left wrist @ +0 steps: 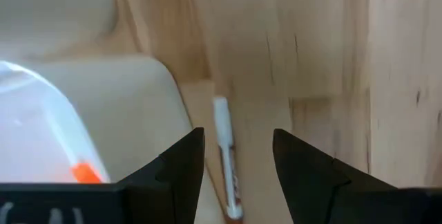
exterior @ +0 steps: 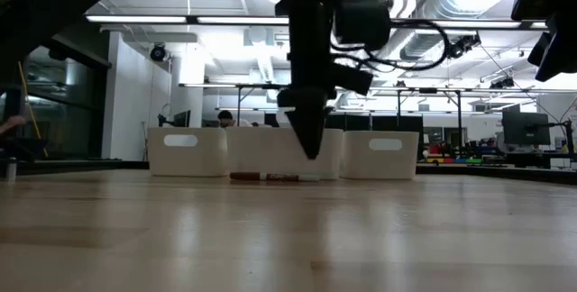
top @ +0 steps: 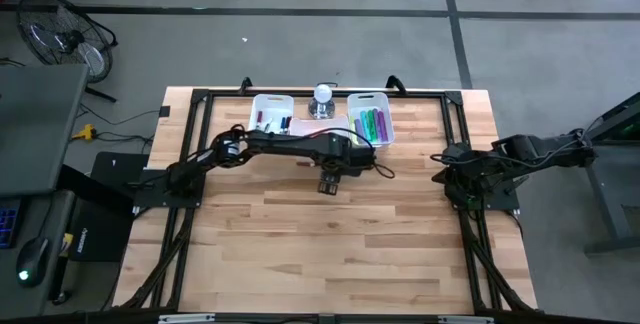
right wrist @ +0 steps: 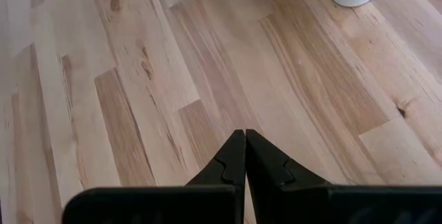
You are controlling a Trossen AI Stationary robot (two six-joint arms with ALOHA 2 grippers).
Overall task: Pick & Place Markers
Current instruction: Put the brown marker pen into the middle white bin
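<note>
White-barrelled marker (left wrist: 224, 155) lies on the bench (top: 330, 254) just beside a white bin (left wrist: 110, 113), between the left tool's (left wrist: 235, 172) parted fingers; lower straight, close across its barrel. Right tool (right wrist: 243, 156) waits shut, well apart.

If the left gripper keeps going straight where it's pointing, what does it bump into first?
Most likely the white marker lying on the table. The left gripper hangs open with that marker lined up between its fingers, beside a white bin. Depth is hard to judge.
</note>
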